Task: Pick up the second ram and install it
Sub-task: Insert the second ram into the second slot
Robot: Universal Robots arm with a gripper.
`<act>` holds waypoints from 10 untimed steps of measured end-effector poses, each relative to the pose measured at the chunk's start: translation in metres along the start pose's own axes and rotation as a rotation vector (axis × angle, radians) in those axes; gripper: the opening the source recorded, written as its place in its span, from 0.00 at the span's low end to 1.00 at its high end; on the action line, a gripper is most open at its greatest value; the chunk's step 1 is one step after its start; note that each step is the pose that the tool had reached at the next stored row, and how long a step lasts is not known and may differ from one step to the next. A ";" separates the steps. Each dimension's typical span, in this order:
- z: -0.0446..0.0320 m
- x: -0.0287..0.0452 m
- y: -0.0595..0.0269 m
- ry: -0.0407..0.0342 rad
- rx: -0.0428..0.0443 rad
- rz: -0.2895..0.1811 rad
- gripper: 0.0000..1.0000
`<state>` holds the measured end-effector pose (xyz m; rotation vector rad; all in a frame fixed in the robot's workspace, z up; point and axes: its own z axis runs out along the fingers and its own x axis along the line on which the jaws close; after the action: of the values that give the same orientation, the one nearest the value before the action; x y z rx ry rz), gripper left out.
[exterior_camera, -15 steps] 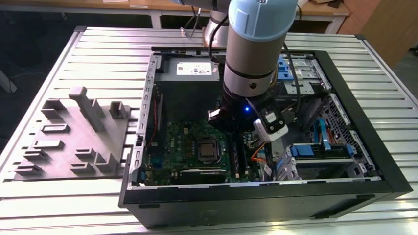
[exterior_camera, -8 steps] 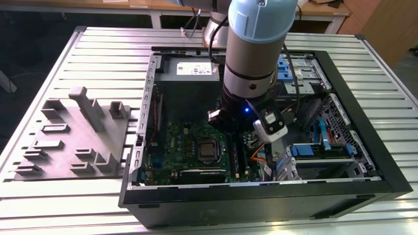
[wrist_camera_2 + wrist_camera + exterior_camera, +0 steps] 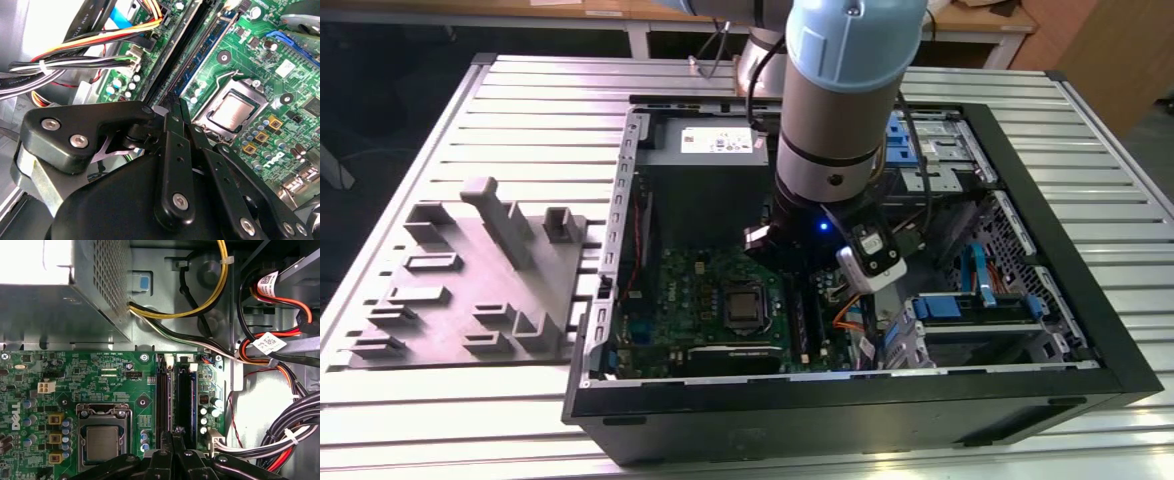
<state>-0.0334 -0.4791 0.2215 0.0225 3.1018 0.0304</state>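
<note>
The gripper (image 3: 172, 440) stood over the motherboard's (image 3: 100, 370) memory slots, fingers closed edge-on upon the second ram (image 3: 163, 400), aligning it for seating.

fixture block (image 3: 474, 275) at exterior view's left of case (image 3: 1067, 300), motherboard (image 3: 680, 290) inside

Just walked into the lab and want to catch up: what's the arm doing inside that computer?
The robot arm is reaching down into the open computer case, its pincer right over the memory slots beside the processor socket on the green motherboard. A dark strip sits in the slot under the pincer; whether that's the second ram fully seated isn't clear.
</note>
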 end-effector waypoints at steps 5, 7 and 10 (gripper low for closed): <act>0.0002 0.0000 0.0000 -0.0001 -0.0001 0.000 0.11; 0.0003 0.0000 0.0000 -0.0001 -0.0003 0.000 0.11; 0.0012 0.0001 0.0000 -0.0002 -0.0050 0.000 0.11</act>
<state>-0.0334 -0.4790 0.2203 0.0228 3.1015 0.0383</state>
